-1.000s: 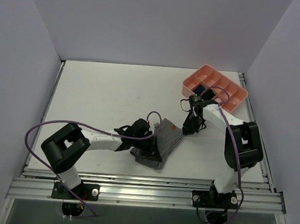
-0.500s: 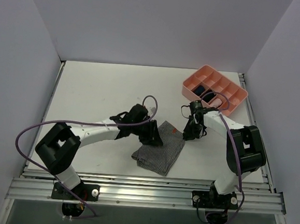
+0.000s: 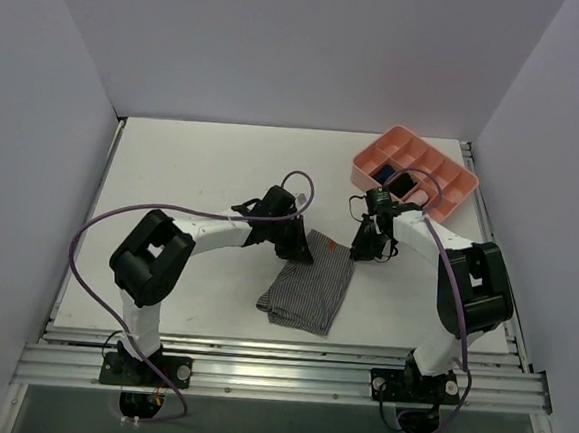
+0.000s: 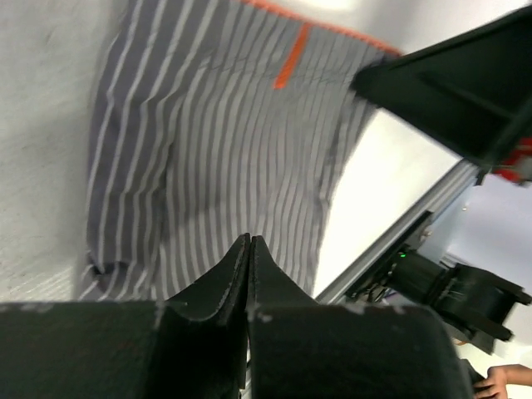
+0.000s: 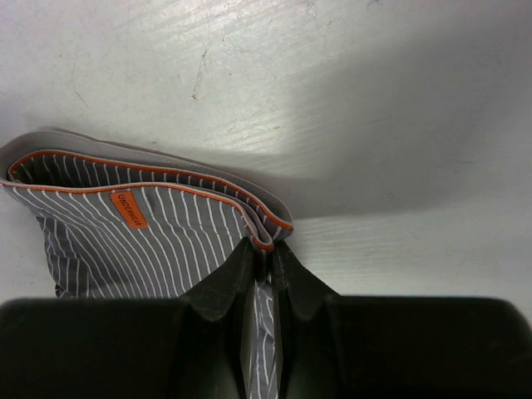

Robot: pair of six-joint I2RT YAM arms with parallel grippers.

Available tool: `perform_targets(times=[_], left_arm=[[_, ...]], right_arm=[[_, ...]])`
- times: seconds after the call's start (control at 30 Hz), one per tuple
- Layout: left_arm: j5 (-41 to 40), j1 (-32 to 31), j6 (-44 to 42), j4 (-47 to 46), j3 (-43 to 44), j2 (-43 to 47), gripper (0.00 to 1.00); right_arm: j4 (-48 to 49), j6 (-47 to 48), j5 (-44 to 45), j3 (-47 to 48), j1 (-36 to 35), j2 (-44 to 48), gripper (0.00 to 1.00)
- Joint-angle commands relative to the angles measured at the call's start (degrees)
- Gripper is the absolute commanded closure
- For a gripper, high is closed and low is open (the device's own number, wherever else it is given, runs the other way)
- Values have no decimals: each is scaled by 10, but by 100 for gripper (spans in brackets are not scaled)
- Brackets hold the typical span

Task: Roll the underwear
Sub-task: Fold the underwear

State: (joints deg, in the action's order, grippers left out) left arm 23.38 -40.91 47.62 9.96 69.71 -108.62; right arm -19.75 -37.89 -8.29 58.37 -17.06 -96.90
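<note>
- The underwear (image 3: pixel 309 286) lies flat on the white table (image 3: pixel 192 179), a little toward 5 o'clock from the table's middle in the top view. Its grey striped cloth is spread in a rough rectangle.
- The left gripper (image 3: pixel 299 249) sits at the garment's 11 o'clock corner. In the left wrist view its two black fingers (image 4: pixel 220 287) are pressed together tip to tip, clenched, right over the striped cloth. Whether any fabric is caught between them cannot be told.
- The right gripper (image 3: pixel 362 250) is at the garment's 1 o'clock corner. In the right wrist view its fingers (image 5: pixel 220 287) are closed on the underwear, with a strip of striped cloth visible between them just below the orange-trimmed waistband (image 5: pixel 166 170).
- The waistband edge lies doubled there, two orange-edged layers curving away toward 9 o'clock from the pinch.
- A small orange tag (image 5: pixel 127 209) sits on the striped cloth just under the waistband, at 10 o'clock from the right fingertips.
- A pink divided tray (image 3: pixel 445 181) stands at the table's 2 o'clock corner, well apart from the garment. Two of its compartments hold small dark bundles (image 3: pixel 384 172).
</note>
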Motion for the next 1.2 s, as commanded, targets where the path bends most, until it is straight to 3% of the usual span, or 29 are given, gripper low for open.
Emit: perform_targets(times=[0.0,0.27,0.57,0.73,1.17], left_arm=[[-6,-3,-1,-35,-7,-7,95],[-27,-4,16,-71,7,-90,96],[-38,7,6,-59,9,-57,96],[-38,33,-26,-10,80,-41,95],[-20,50,-18,-37,121,-114,95]], right_arm=[[-4,-10,-8,8,0,0,100],[1,-26,-8,-3,-7,1,100],[-27,-44,-2,52,-27,-14,100],[-18,-47,-3,52,-27,-28,100],[-6,-50,-2,76,-27,-60,100]])
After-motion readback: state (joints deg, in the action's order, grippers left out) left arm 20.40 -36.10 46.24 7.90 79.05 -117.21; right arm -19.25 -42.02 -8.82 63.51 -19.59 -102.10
